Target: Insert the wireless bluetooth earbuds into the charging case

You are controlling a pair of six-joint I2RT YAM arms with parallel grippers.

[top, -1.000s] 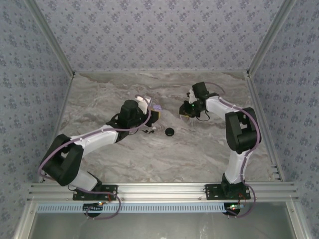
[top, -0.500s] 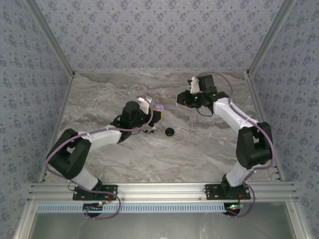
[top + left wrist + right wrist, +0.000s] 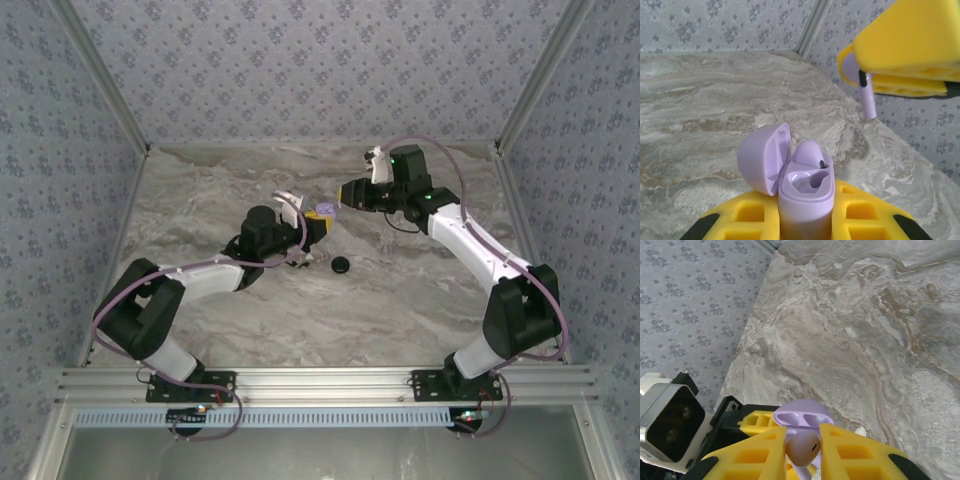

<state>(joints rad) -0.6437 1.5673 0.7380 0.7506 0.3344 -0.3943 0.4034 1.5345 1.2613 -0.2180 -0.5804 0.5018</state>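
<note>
- Lid (image 3: pixel 762 159) of the charging case (image 3: pixel 805 200) is flipped open, one earbud (image 3: pixel 807 151) sits in its well, other well looks bare.
- left gripper (image 3: pixel 805 227) is clamped on the case body, holding it upright.
- right gripper (image 3: pixel 802 452) pinches the second earbud (image 3: pixel 868 100), stem hanging down, pretty near the case but not touching.

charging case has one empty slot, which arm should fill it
Right: the right jaws pinch the loose earbud close to the open charging case, which the left jaws hold.
</note>
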